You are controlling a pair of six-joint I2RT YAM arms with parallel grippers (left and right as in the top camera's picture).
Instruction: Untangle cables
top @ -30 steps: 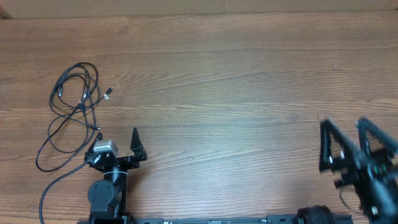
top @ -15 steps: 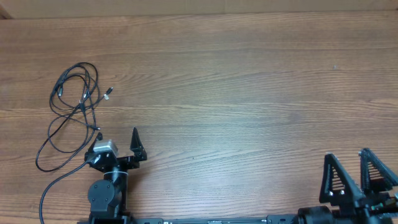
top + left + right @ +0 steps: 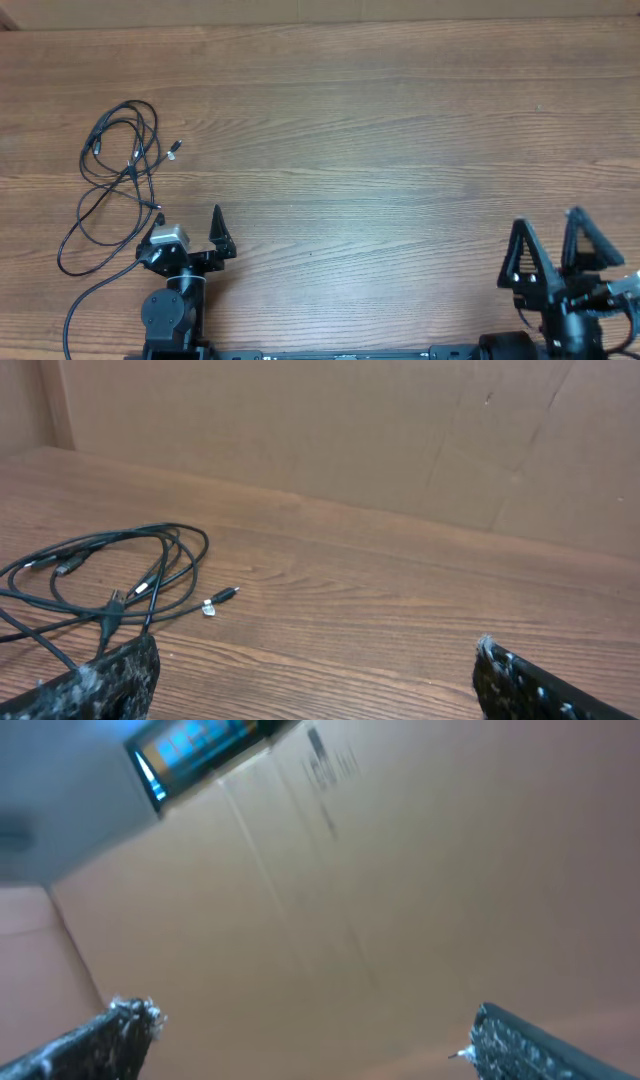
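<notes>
Cables (image 3: pixel 131 173) are lying tangled just beyond L gripper (image 3: pixel 188 225); R gripper (image 3: pixel 547 220) sitting well apart from it; both gaping, empty.

Left claw (image 3: pixel 190 232) is sitting low at the near-left edge of the counter (image 3: pixel 380 150), jaws standing wide apart and gripping nothing, pointing away from its base. Right claw (image 3: pixel 547 222) is sitting at the near-right edge, jaws likewise spread wide and empty, wrist tilting upward.
</notes>
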